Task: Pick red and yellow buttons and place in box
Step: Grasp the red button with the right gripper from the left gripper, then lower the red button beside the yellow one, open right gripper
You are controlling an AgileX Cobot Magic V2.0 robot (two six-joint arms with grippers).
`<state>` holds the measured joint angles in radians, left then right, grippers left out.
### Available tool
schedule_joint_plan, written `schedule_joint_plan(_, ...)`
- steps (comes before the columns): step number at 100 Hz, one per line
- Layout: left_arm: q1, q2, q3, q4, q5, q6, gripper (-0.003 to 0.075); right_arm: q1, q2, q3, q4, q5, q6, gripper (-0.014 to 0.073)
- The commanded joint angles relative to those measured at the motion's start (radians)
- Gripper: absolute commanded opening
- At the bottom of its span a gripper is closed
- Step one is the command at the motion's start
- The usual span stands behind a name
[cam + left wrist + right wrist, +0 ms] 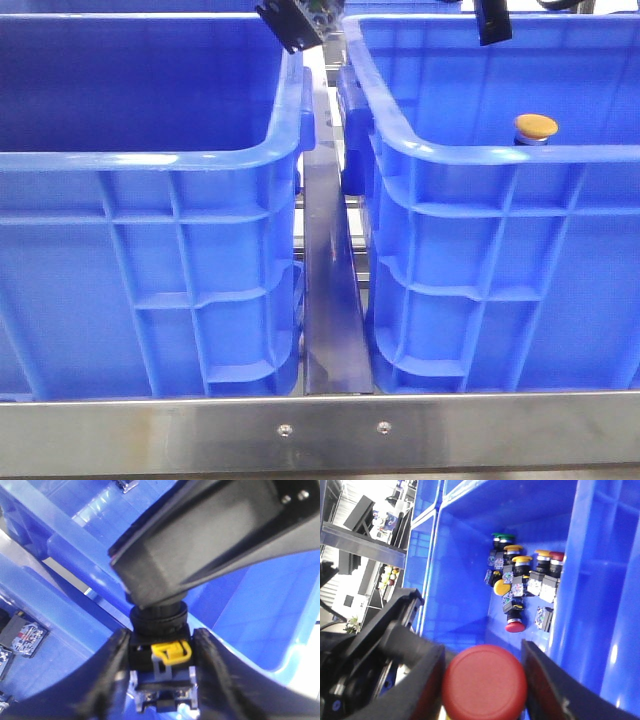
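While the red button (pixel 485 682) sits pinched between the right gripper (pixel 482 680) fingers at the bottom centre of the right wrist view, a pile of push buttons (pixel 522 587) lies in the blue crate (pixel 465 555) behind it. The left gripper (pixel 162 667) clamps a black switch body with a yellow clip (pixel 172 652). A yellow button (pixel 536 127) peeks over the right crate (pixel 500 260) rim, upper right of the front view.

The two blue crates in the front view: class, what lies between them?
Between the left crate and the right crate, the front view shows a narrow silvery metal divider running away from the front rail. Nothing rests on it.
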<state>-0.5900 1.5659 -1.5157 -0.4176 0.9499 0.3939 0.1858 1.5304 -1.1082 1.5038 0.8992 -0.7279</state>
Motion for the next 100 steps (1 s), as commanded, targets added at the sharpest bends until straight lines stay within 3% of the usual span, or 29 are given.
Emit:
schedule_joint_plan(1,-0.007,-0.037,-0.033,-0.038,-0.047,0.002,0.057,-0.007,-0.037,-0.034,0.064,0.041,-0.01,0.018)
schedule_joint_plan(8,-0.007,-0.037,-0.033,-0.038,-0.047,0.002,0.0614,-0.022,-0.041,-0.034,0.064,0.042,-0.016,0.018)
schedule_joint_plan(32,-0.007,-0.037,-0.033,-0.038,-0.041,0.002,0.0605,-0.215,-0.08,-0.038,0.056,0.09,-0.161,0.018)
schedule_joint_plan(56,-0.007,-0.037,-0.033,-0.038,-0.042,0.002,0.0605,-0.395,-0.14,-0.033,-0.07,0.017,-0.318,0.018)
schedule_joint_plan(71,-0.007,-0.037,-0.033,-0.038,-0.042,0.002,0.0605,-0.407,-0.178,0.022,-0.147,-0.171,-0.391,0.0179)
schedule_joint_plan(90,-0.007,-0.037,-0.033,-0.038,-0.042,0.002,0.0605,-0.407,-0.189,0.095,-0.146,-0.461,-0.46,0.0178)
schedule_joint_plan(100,-0.007,-0.037,-0.033,-0.038,-0.042,0.002,0.0605,-0.407,-0.177,0.103,-0.146,-0.526,-0.477,0.0178)
